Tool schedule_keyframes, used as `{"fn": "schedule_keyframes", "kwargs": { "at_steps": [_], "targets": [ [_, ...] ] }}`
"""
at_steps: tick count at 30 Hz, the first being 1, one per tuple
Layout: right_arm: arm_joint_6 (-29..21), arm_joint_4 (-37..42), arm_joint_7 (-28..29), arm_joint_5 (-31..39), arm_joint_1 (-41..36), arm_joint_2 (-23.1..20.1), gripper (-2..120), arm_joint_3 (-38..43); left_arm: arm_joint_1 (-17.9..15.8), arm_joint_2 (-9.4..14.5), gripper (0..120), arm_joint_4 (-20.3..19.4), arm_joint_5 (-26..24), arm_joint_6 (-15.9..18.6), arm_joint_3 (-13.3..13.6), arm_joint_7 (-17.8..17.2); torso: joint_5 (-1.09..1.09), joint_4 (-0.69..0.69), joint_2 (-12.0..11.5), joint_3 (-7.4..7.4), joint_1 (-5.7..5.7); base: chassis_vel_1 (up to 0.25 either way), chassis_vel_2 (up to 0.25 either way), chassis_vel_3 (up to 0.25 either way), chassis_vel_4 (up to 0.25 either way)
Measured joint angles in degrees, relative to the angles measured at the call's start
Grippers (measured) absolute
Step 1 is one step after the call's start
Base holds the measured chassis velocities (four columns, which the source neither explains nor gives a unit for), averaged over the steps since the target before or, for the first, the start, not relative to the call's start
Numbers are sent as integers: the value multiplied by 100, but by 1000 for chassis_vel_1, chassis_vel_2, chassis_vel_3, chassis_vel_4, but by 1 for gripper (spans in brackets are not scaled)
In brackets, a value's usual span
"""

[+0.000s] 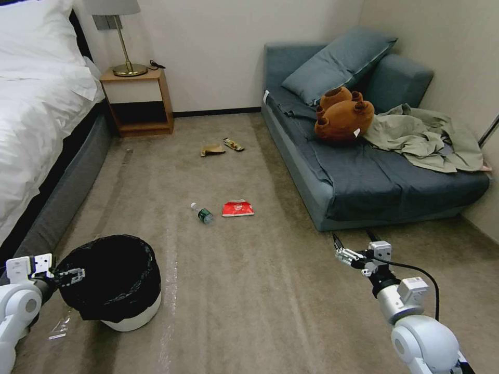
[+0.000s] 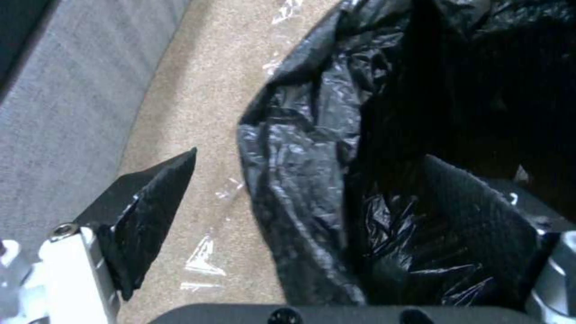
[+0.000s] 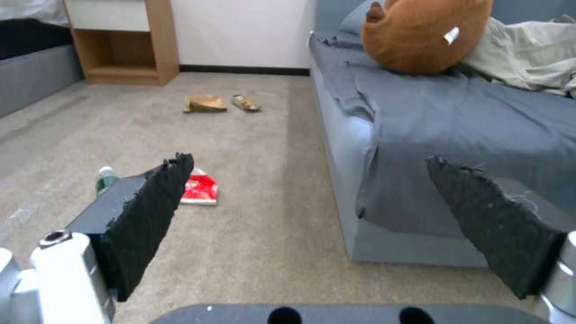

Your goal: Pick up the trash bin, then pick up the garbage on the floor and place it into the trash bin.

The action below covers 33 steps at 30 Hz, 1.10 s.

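Left gripper (image 1: 73, 276) spread astride the trash bin (image 1: 112, 283) rim, one finger inside (lift grip, likely). Right gripper (image 1: 340, 252) open, idle; bottle (image 1: 202, 213) and packet (image 1: 238, 208) on the carpet ahead.

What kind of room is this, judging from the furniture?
Most likely a bedroom, perhaps in a hotel: a bed with white linen, a wooden nightstand bearing a brass lamp, and a grey-blue fabric sofa on beige carpet.

Beige carpet (image 1: 270, 291) covered the floor. White-sheeted bed (image 1: 36, 119) stood beside a wooden nightstand (image 1: 138, 101) bearing a brass lamp (image 1: 122, 36); blue-grey sofa (image 1: 353, 176) occupied the corner.
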Motion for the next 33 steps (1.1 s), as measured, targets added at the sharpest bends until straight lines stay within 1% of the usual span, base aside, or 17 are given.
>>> {"fn": "schedule_keyframes", "kwargs": {
  "at_steps": [6,11,12,13,14,16,17,20,21,23,24,26,27,29,30,32,33],
  "targets": [
    [-2,11,-29,101,38,-156,100,-38,-96,-133,96,127,45,-3,53,-50,0,1,0,0,0,0,0,0,0],
    [-22,74,-33,239,45,-266,100,-45,-186,-182,86,272,59,-5,107,-55,0,1,0,0,0,0,0,0,0],
    [-22,74,-33,239,45,-266,100,-45,-186,-182,86,272,59,-5,107,-55,0,1,0,0,0,0,0,0,0],
    [-31,94,-33,276,42,-277,100,-47,-224,-190,81,331,63,-5,119,-54,0,0,0,0,0,0,0,0,0],
    [-31,94,-33,276,42,-277,100,-47,-224,-190,81,331,63,-5,119,-54,0,0,0,0,0,0,0,0,0],
    [-43,118,-34,299,37,-282,100,-57,-307,-209,72,422,71,-5,152,-50,0,0,0,0,0,0,0,0,0],
    [-43,118,-34,299,37,-282,100,-57,-307,-209,72,422,71,-5,152,-50,0,0,0,0,0,0,0,0,0],
    [-48,123,-37,314,22,-269,100,-68,-422,-274,54,538,113,-14,222,-24,2,0,0,0,0,0,0,0,0],
    [-48,123,-37,314,22,-269,100,-68,-422,-274,54,538,113,-14,222,-24,2,0,0,0,0,0,0,0,0],
    [-48,123,-39,314,7,-260,100,-69,-437,-320,45,577,203,-31,249,37,2,0,0,-1,0,0,0,0,0],
    [-48,123,-39,314,7,-260,100,-69,-437,-320,45,577,203,-31,249,37,2,0,0,-1,0,0,0,0,0],
    [-47,122,-41,313,-3,-254,100,-69,-433,-345,34,590,306,-42,248,133,6,1,1,-1,0,0,0,0,0],
    [-47,122,-41,313,-3,-254,100,-69,-433,-345,34,590,306,-42,248,133,6,1,1,-1,0,0,0,0,0],
    [-42,119,-42,310,-12,-246,100,-66,-423,-355,23,587,348,-46,242,221,7,1,2,-2,0,0,0,0,0],
    [-42,119,-42,310,-12,-246,100,-66,-423,-355,23,587,348,-46,242,221,7,1,2,-2,0,0,0,0,0],
    [-40,119,-45,300,-23,-229,100,-65,-399,-351,16,587,364,-61,214,341,5,1,2,-2,0,0,0,0,0],
    [-40,119,-45,300,-23,-229,100,-65,-399,-351,16,587,364,-61,214,341,5,1,2,-2,0,0,0,0,0]
  ]
}}
